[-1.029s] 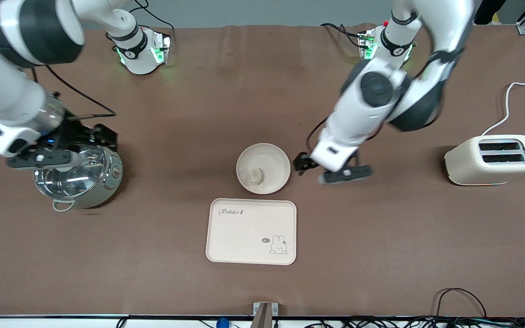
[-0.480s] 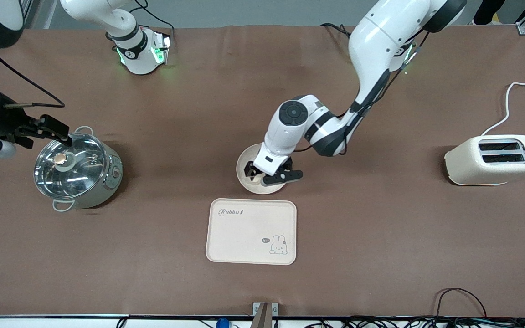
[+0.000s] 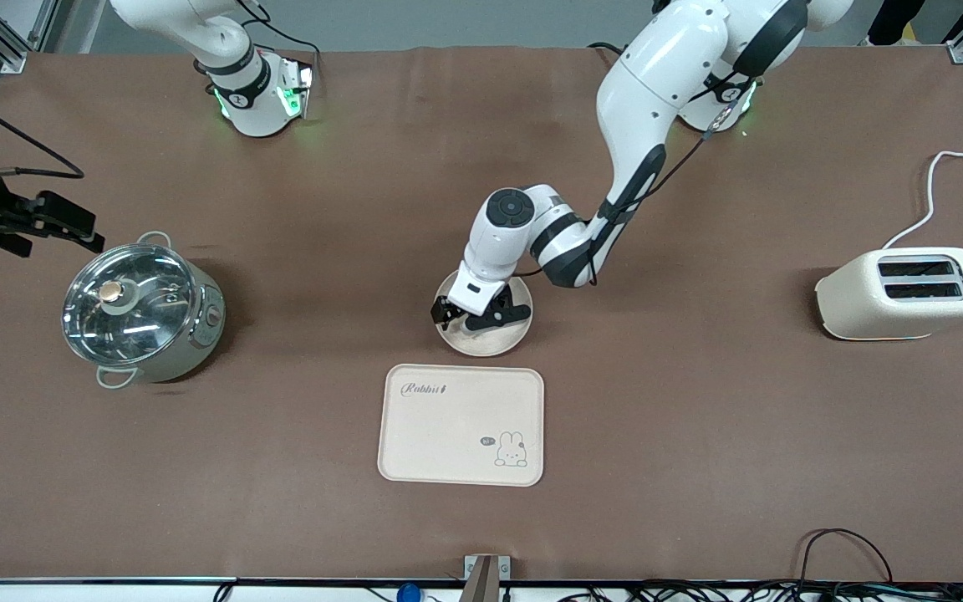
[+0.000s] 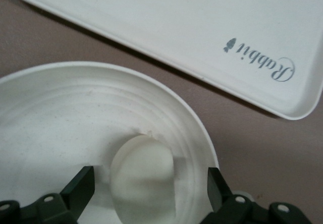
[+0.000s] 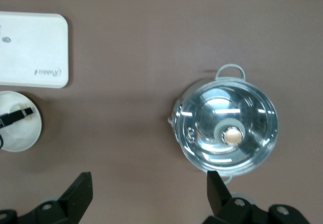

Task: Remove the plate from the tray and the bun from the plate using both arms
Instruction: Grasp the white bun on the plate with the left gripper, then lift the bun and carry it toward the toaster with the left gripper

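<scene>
Plate [image 3: 482, 322] on worktop [image 3: 699, 418], clear of tray [image 3: 461, 425] and farther from camera, so first removal judged done; bun [image 4: 144, 181] in plate, between spread fingers [image 4: 75, 189] of left hand [image 3: 463, 319], lowered steeply, apparently for grasp; right hand [image 5: 146, 193] open, moving away from pot, high up.

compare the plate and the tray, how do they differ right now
The plate is round with a raised rim; the tray is rectangular with rounded corners. The plate is narrower than the tray. The plate holds the bun, with the left end effector open around it; the tray holds nothing and carries "Rabbit" script and a bunny drawing. The plate lies farther from the front camera. Both are cream-beige and sit directly on the table, apart from each other.
</scene>
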Tool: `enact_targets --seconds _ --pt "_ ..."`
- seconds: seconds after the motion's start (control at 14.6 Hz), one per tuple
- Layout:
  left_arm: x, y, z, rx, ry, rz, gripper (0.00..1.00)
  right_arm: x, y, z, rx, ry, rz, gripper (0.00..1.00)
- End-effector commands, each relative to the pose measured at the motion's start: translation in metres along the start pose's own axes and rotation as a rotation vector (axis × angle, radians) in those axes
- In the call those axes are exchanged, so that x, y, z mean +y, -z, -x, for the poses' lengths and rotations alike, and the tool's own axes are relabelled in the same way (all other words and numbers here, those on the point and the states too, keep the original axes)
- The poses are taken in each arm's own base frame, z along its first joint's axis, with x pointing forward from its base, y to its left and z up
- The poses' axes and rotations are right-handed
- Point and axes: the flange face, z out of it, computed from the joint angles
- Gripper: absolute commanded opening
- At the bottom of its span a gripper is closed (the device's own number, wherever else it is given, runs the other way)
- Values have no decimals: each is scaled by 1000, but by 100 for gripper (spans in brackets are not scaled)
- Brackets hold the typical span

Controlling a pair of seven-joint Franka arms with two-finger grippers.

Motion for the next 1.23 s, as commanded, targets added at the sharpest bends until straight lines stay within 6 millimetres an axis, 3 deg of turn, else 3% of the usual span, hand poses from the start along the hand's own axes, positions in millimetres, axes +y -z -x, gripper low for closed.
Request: enact_targets --seconds 0.0,0.14,0.27,0.34,0.48,0.69,0.75,0.89,1.03,1.17 --pt "5 1 -4 23 6 11 63 8 3 18 -9 5 9 100" --pt "6 3 -3 23 9 14 24 10 5 19 1 15 54 100" --pt "6 6 -3 26 3 7 1 16 11 29 19 9 61 100" --pt "8 9 -3 26 2 0 0 20 16 33 40 8 60 100" --pt "4 31 -25 30 -4 -80 0 25 19 37 48 11 59 100" --pt "-18 110 -92 -10 -132 -230 0 30 21 37 53 -5 59 100" --pt "-36 128 -119 -30 -194 -256 0 32 22 38 52 -8 56 100" --pt "-105 147 -179 -72 -322 -286 0 35 22 39 48 -16 49 100" --pt "-195 144 -226 -93 -362 -276 2 27 24 38 60 1 52 100" --pt "-277 133 -259 -74 -431 -228 7 11 22 38 51 18 54 100"
